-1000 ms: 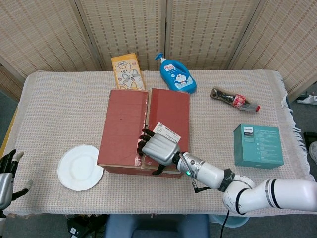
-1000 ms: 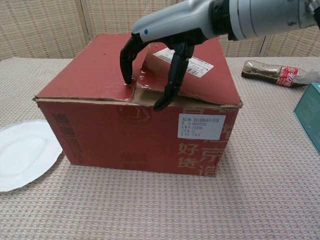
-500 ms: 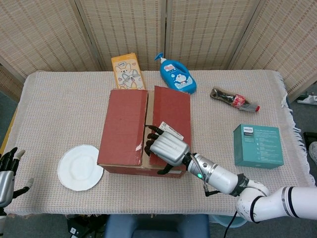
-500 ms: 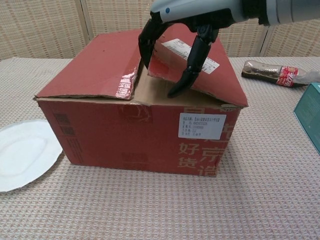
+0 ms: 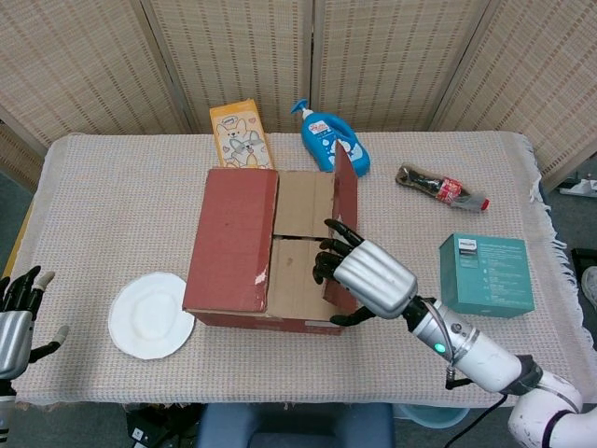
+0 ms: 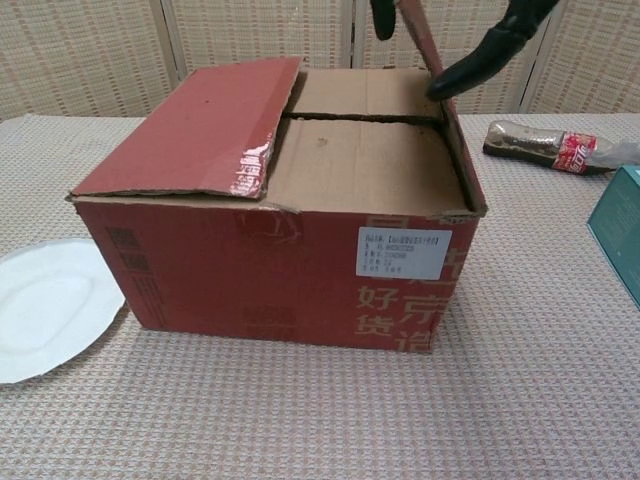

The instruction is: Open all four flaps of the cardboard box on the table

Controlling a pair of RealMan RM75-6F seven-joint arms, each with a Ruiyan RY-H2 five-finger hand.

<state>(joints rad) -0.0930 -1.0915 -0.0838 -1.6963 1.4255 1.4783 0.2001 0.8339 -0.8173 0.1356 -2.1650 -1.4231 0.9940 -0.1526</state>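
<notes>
The cardboard box (image 5: 270, 252) sits mid-counter. The right hand (image 5: 366, 277) pinches the right flap (image 5: 345, 210) up in its fingers (image 5: 331, 257). The flap could slip and flop shut. 3 flaps remain. The left hand (image 5: 19, 313) waits, fingers spread.

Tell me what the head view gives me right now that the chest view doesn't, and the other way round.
Only the head view shows the left hand at the table's near-left edge, the whole right hand, the blue bottle and the yellow carton. Only the chest view shows the box's front wall with its white label in full. Both show the cardboard box, its right flap raised upright in the right hand's grip, its left flap lying flat, the white plate and the cola bottle.
</notes>
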